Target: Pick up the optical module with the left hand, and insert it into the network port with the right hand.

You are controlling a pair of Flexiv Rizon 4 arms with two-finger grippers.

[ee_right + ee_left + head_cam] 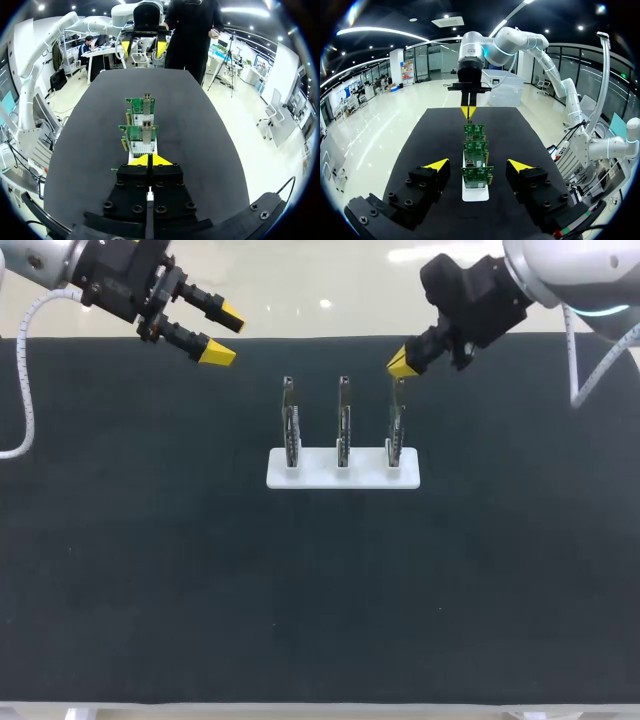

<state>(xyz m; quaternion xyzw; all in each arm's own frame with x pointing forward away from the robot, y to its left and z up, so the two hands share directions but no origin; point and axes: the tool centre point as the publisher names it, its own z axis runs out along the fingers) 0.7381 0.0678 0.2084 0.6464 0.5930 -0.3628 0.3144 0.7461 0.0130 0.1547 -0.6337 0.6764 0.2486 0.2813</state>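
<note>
Three green network cards stand upright in a white holder [320, 477]: the left card [290, 430], the middle card [343, 425] and the right card [397, 425], each with a metal port cage at its top. My left gripper [225, 334] hangs open above the table's far left, well away from the cards; its wrist view looks along the row, nearest card [477, 176] ahead between its fingers. My right gripper [403, 364] is shut, its tips just above the top of the right card, nearest card [140, 134] ahead. I cannot make out an optical module in any view.
The black mat [320, 600] covers the table; its near half and both sides around the holder are bare. My right arm's cable [590, 370] hangs at the far right and my left arm's cable [22, 390] at the far left.
</note>
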